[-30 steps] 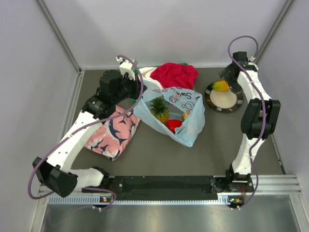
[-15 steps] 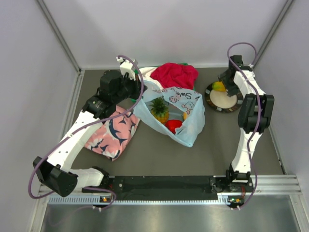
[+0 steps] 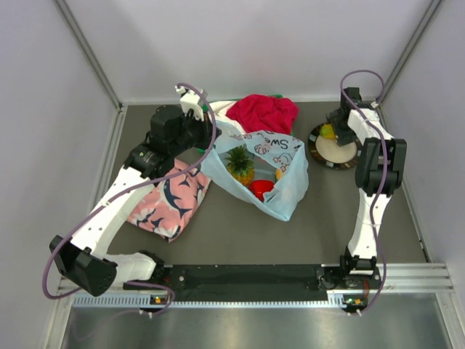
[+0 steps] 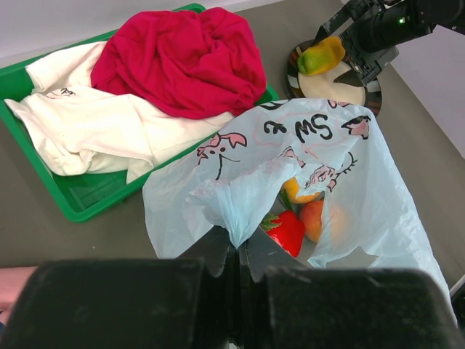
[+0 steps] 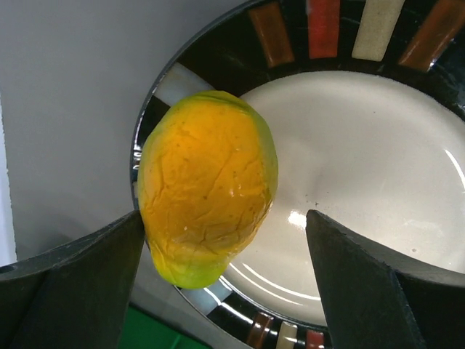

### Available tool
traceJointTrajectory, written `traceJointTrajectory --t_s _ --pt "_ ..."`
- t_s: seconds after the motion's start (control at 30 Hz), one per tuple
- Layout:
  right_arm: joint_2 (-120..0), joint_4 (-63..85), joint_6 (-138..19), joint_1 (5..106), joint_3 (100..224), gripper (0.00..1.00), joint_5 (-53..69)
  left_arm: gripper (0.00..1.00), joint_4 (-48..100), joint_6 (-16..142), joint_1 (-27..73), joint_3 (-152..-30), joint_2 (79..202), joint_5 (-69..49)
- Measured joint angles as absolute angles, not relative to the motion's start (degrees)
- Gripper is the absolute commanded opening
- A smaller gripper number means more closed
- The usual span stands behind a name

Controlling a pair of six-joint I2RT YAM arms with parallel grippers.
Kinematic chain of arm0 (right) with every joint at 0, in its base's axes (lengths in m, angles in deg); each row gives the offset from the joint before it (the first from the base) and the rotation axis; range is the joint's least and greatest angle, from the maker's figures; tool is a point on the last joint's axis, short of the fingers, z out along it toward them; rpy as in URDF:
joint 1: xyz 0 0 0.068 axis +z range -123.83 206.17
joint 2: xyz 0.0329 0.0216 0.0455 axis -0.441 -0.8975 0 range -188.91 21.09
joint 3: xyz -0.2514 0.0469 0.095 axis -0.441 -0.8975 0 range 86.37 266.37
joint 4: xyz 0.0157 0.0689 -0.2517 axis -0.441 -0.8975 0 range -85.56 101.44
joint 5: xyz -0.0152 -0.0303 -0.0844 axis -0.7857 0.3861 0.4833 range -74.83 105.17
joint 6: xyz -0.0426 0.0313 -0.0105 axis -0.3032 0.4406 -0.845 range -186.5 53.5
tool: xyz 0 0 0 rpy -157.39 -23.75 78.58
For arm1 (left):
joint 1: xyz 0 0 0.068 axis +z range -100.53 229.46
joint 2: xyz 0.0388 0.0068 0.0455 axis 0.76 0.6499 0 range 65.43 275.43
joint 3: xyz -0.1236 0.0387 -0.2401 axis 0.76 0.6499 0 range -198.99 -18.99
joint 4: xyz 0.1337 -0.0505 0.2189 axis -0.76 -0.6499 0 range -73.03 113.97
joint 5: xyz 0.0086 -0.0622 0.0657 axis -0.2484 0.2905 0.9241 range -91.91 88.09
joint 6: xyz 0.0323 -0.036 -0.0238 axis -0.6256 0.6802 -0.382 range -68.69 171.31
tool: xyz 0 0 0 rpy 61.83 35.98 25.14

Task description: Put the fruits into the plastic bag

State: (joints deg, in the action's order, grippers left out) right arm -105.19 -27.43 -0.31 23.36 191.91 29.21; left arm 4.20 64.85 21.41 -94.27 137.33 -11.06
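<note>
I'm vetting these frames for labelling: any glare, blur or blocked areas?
Right wrist: a glare spot on the plate, mango sharp. Left wrist: the left hand is a blurred black mass across the bottom edge, the plastic bag in focus. Top external: even light, soft shadows.

The mango's (image 5: 207,185) skin looks dimpled and faintly waxy against the glossy glazed plate (image 5: 378,182), while the plastic bag (image 4: 240,167) is thin, crinkled film and the red cloth (image 4: 182,58) soft and matt.
</note>
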Motion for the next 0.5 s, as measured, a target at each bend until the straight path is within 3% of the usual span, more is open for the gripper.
traceJointTrajectory --t_s 0.27,0.4,0.43,0.5 --pt "-105.9 -27.2 1.1 23.4 191.9 0.77 29.5 0.0 4.2 64.8 21.4 -94.3 137.3 -11.0" --pt "-106.0 -27.0 1.2 23.4 191.9 0.62 29.9 0.0 4.2 64.8 21.4 -94.3 137.3 -11.0" --pt "-106.0 -26.9 1.2 23.4 191.9 0.52 30.0 0.0 4.2 64.8 21.4 -94.3 137.3 -11.0" --pt "-106.0 -26.5 1.2 23.4 191.8 0.43 30.2 0.0 4.2 64.8 21.4 -94.3 137.3 -11.0"
